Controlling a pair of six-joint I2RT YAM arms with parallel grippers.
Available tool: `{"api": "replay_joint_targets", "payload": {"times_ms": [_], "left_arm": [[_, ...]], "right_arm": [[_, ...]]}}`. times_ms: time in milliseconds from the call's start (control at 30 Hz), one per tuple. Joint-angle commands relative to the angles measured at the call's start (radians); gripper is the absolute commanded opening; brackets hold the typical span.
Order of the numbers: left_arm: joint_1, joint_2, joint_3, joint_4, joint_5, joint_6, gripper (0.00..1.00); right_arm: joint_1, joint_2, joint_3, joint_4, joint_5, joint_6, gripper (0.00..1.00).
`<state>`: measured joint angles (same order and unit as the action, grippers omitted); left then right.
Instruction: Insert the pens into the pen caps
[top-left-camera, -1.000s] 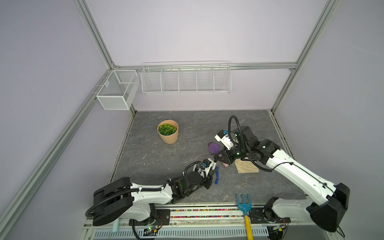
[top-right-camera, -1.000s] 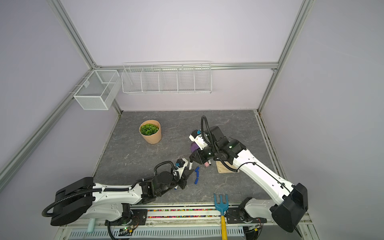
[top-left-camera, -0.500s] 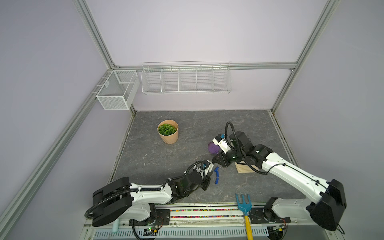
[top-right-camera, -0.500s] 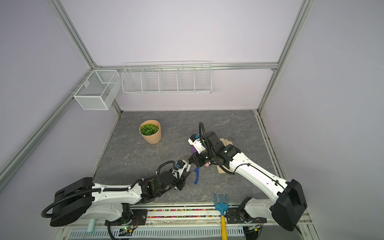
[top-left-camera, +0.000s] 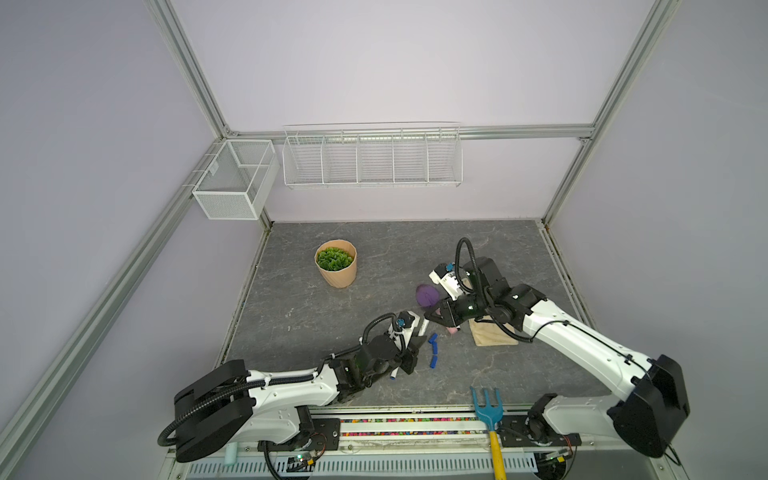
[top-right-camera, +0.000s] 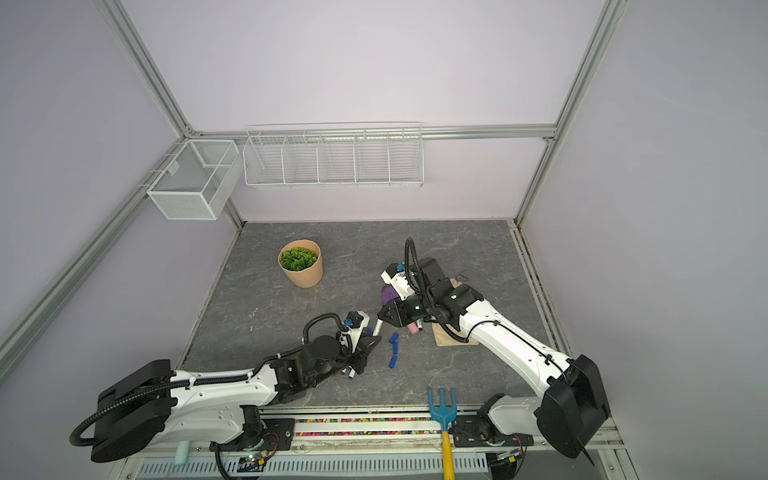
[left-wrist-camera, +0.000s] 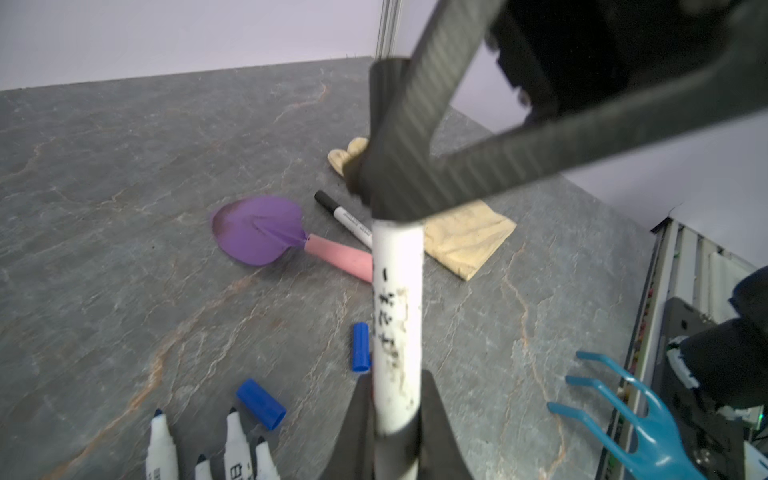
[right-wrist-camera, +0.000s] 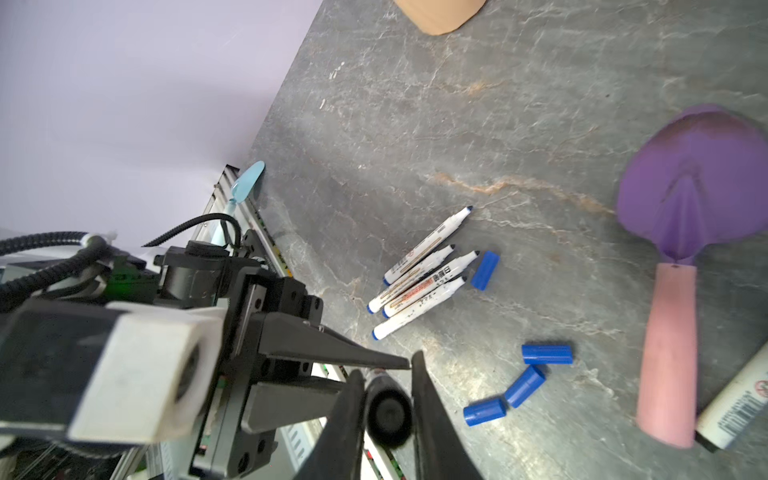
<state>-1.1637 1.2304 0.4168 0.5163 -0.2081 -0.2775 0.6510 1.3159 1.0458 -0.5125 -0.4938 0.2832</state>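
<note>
Two grippers are meeting on one pen (left-wrist-camera: 397, 291): your left gripper (left-wrist-camera: 397, 386) is clamping the barrel, your right gripper (right-wrist-camera: 386, 365) is flanking its black cap (right-wrist-camera: 386, 411), grip unclear; blue caps (top-left-camera: 435, 351) are lying at the pen's five o'clock in a top view.

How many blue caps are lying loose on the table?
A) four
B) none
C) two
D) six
A: the right wrist view shows four blue caps lying loose on the table, one right beside the bunch of uncapped pens and three in a cluster apart.
</note>
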Motion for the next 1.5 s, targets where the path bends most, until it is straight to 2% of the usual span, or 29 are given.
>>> {"api": "replay_joint_targets", "payload": {"times_ms": [0, 167, 567, 700, 800, 867, 933, 1033, 1100, 1133, 1233, 1267, 1400, 1467], "left_arm": [[0.011, -0.004, 0.027, 0.236, -0.016, -0.048, 0.0], [0.009, 0.053, 0.03, 0.283, -0.013, -0.069, 0.0], [0.009, 0.139, 0.059, 0.38, 0.022, -0.104, 0.0], [0.01, 0.131, 0.058, 0.358, 0.004, -0.115, 0.0], [0.009, 0.122, 0.049, 0.334, -0.022, -0.137, 0.0], [0.022, 0.104, 0.053, 0.263, -0.016, -0.178, 0.08], [0.053, 0.071, 0.111, 0.046, -0.007, -0.23, 0.09], [0.058, 0.035, 0.191, -0.251, -0.171, -0.286, 0.06], [0.059, 0.014, 0.185, -0.345, -0.308, -0.326, 0.06], [0.059, 0.002, 0.172, -0.357, -0.332, -0.325, 0.07], [0.061, -0.052, 0.129, -0.411, -0.381, -0.379, 0.13], [0.062, -0.073, 0.108, -0.407, -0.375, -0.387, 0.2], [0.062, -0.157, 0.019, -0.345, -0.309, -0.386, 0.39], [0.061, -0.191, -0.009, -0.338, -0.291, -0.378, 0.42]], "right_arm": [[-0.002, 0.028, 0.001, -0.124, 0.011, -0.014, 0.28], [-0.002, 0.028, -0.011, -0.071, 0.013, 0.006, 0.3], [-0.007, 0.029, 0.013, -0.049, 0.033, 0.005, 0.16], [-0.027, 0.043, 0.027, -0.025, 0.038, 0.035, 0.12], [-0.06, 0.063, 0.042, -0.033, 0.086, 0.066, 0.1], [-0.093, 0.081, 0.056, -0.068, 0.142, 0.077, 0.1], [-0.13, 0.103, 0.062, -0.104, 0.199, 0.081, 0.1], [-0.189, 0.151, 0.075, -0.179, 0.306, 0.08, 0.09], [-0.225, 0.186, 0.072, -0.205, 0.367, 0.074, 0.09], [-0.239, 0.195, 0.067, -0.205, 0.388, 0.071, 0.09], [-0.27, 0.228, 0.065, -0.209, 0.465, 0.059, 0.09], [-0.282, 0.236, 0.063, -0.202, 0.469, 0.059, 0.09], [-0.304, 0.214, 0.03, -0.119, 0.401, 0.076, 0.08], [-0.304, 0.22, 0.039, -0.114, 0.389, 0.082, 0.07]]}}
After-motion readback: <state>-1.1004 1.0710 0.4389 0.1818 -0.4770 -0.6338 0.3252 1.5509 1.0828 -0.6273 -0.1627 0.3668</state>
